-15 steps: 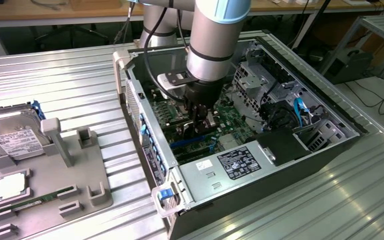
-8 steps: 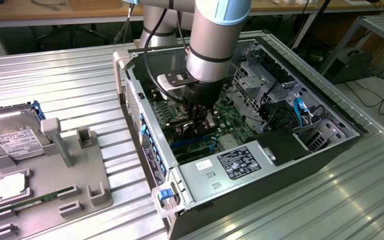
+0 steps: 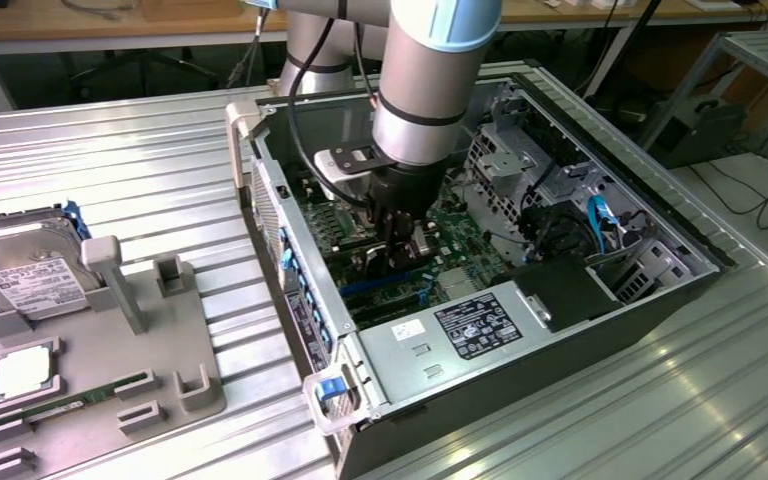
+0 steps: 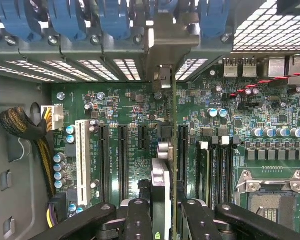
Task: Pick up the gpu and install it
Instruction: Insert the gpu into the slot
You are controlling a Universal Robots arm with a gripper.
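You see gpu [image 4: 160,200] edge-on between jaws, gripper [image 4: 162,220] clamped partway on it, above motherboard [image 4: 120,115] slots inside computer case [image 3: 651,300].

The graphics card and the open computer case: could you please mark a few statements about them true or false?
1. The gripper is down inside the open computer case. True.
2. The fingers hold the graphics card edge-on above the green motherboard. True.
3. The hard drive sits inside the case. False: it rests in the grey holder on the exterior view's left, outside the case.
4. The processor socket holds a cooler with a fan. False: it is bare, with its metal frame showing.
5. The memory stick lies in the grey holder. True.
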